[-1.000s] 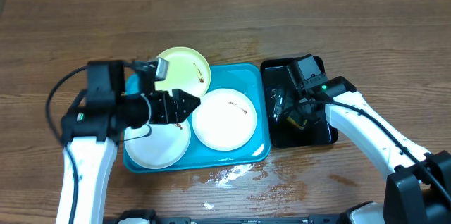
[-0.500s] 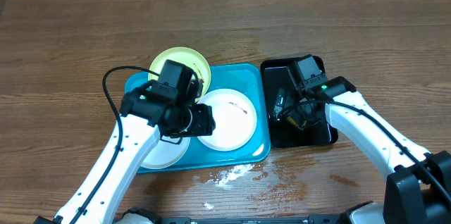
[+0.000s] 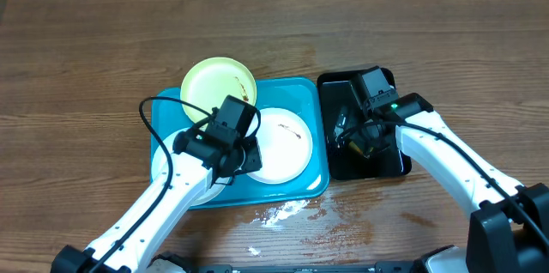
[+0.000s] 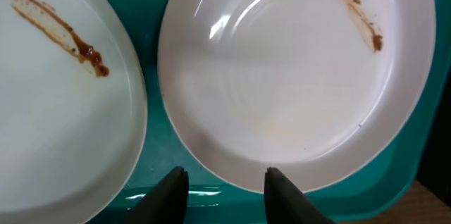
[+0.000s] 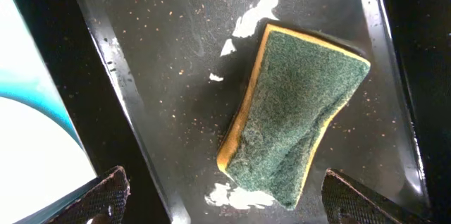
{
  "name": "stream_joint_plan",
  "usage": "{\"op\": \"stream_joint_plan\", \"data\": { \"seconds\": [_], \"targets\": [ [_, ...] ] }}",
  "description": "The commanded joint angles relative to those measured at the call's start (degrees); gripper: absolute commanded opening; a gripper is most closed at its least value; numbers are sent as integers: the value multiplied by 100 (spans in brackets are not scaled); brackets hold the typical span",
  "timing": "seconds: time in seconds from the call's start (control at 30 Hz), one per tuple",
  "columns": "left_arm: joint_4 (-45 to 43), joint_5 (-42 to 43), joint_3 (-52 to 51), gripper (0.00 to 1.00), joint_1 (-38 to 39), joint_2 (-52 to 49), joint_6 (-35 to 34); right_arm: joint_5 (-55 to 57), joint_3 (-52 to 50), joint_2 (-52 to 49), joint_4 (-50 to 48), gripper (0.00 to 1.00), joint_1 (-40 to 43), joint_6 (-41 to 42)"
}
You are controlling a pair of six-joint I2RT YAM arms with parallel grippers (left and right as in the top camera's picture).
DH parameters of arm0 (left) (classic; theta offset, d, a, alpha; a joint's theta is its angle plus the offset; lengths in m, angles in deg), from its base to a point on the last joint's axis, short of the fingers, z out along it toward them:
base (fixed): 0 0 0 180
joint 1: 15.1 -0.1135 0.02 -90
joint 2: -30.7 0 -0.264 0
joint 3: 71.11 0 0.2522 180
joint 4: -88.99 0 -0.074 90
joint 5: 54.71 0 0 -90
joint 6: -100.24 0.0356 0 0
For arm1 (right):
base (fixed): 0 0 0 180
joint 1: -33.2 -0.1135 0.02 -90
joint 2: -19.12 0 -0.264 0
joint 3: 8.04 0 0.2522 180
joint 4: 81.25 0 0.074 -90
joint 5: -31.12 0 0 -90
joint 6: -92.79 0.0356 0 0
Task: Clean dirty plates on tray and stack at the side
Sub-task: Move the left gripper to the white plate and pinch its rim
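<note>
Wood-grain surface (image 3: 86,50), wet foamy patch (image 3: 279,213) at lower centre, beside tray (image 3: 304,93). Left tool (image 4: 225,192) spread at white plate (image 4: 296,76) rim. Right tool (image 5: 225,199) spread above sponge (image 5: 296,111).

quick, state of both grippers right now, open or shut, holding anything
Left gripper: open, holding nothing, poised at the rim of the white plate.
Right gripper: open, holding nothing, over the sponge in the black tray.

Overhead: looks straight down from high on the whole table (image 3: 77,41). Left wrist: faces down, very near over two white plates (image 4: 296,76) in the turquoise tray (image 4: 141,5). Right wrist: faces down, near over the black tray (image 5: 162,55) with the sponge (image 5: 296,111). Both trays seen also from overhead.
</note>
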Motion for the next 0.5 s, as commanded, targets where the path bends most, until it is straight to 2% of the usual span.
{"op": "stream_joint_plan", "data": {
  "seconds": [0.0,0.17,0.47],
  "targets": [
    [-382,-376,-323,38,37,-164,-332,105,28,-212,-87,90,17,63],
    [-514,-369,-352,45,37,-555,-428,153,28,-369,-278,90,17,63],
    [-573,-284,-352,45,37,-831,-468,345,28,-369,-291,89,17,94]
  ]
}}
